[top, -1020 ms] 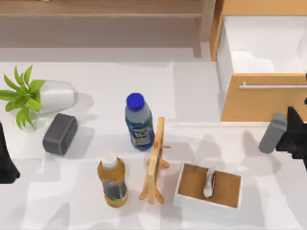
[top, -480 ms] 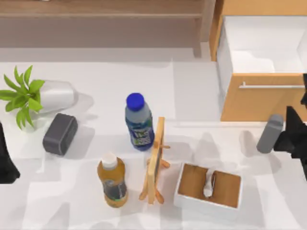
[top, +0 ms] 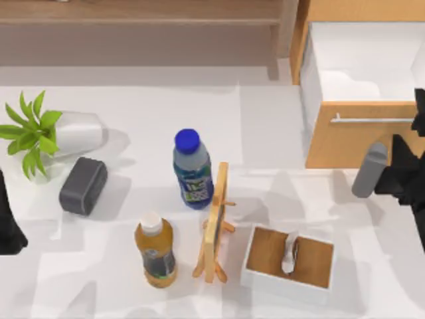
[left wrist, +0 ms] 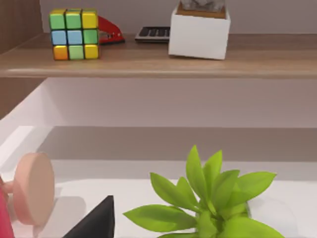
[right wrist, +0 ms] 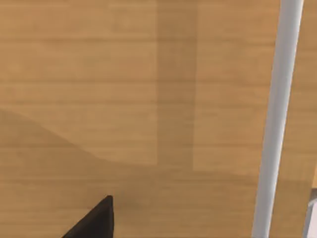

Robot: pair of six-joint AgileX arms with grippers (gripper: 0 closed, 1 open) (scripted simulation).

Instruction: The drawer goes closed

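Observation:
The drawer [top: 352, 143] stands pulled out at the back right of the table. Its light-orange front panel faces the table's front, its white inner walls [top: 362, 60] are exposed, and a thin silver bar handle [top: 372, 120] runs across the panel. My right gripper [top: 417, 129] is at the right edge, just in front of the right end of the panel. The right wrist view looks straight at the wooden front panel [right wrist: 124, 99] from close range, with the handle [right wrist: 277, 119] running along one side. My left arm [top: 8, 222] is parked at the table's left edge.
Lying plant pot [top: 56, 133], grey speaker [top: 83, 185], blue-capped bottle [top: 191, 169], orange bottle [top: 155, 249] and wooden easel [top: 216, 222] fill the left and middle. A small white tray [top: 289, 260] sits front right. A shelf [left wrist: 158, 59] holds a colour cube [left wrist: 74, 33].
My right arm has moved toward the back of the table, closer to the drawer's front panel. The drawer stays open as before, and the left arm is still.

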